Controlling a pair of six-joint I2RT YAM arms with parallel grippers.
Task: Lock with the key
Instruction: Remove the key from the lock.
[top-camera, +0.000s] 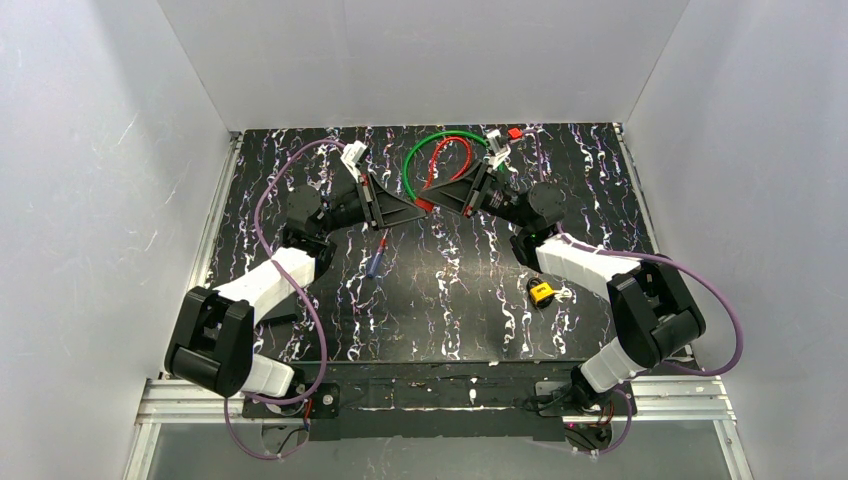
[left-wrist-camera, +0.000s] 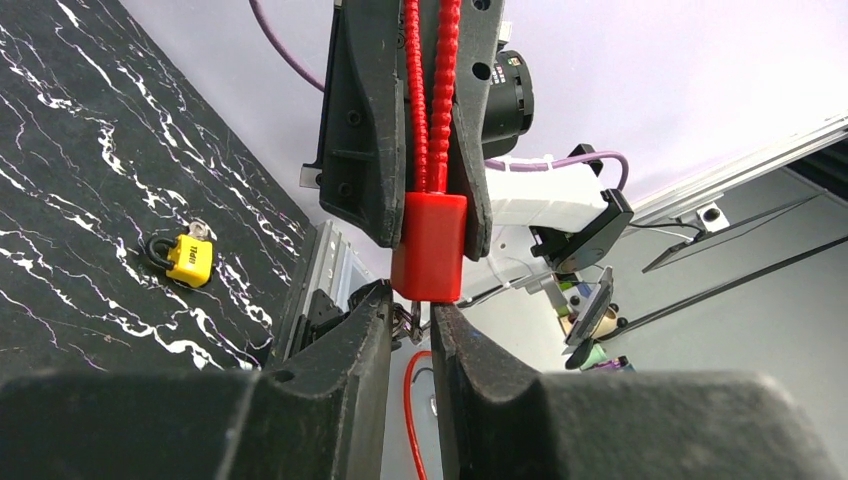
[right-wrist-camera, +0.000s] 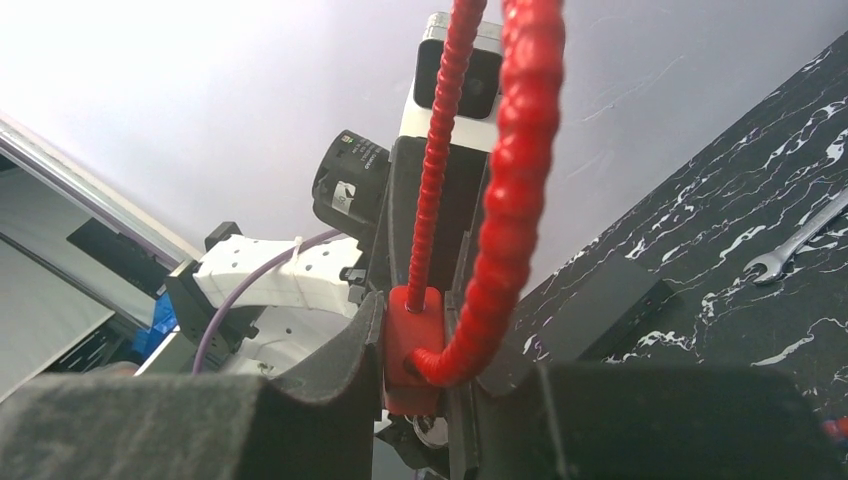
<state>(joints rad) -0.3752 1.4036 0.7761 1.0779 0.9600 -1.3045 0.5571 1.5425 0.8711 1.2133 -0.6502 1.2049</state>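
Two robot arms meet above the rear of a black marbled table (top-camera: 450, 320), well beyond the yellow padlock (top-camera: 541, 292) and to its left. The right gripper (right-wrist-camera: 418, 330) is clamped on a red block (left-wrist-camera: 430, 245), from which a red ribbed cable (right-wrist-camera: 520, 180) loops upward. Facing it, the left gripper (left-wrist-camera: 410, 300) has its jaws drawn to a narrow gap just under the block, with a small metal piece between the tips; whether they pinch it cannot be told. The padlock lies flat on the table beside the right forearm, toward the near edge, and the small pale key (left-wrist-camera: 197, 230) rests against it. A broad stretch of tabletop separates the padlock from a blue-handled screwdriver (top-camera: 377, 262) to its left. A spanner (right-wrist-camera: 795, 247) lies on the table in the right wrist view. A green loop (top-camera: 415, 160) sits far behind the padlock, near the back wall. White walls close in the table on three sides.
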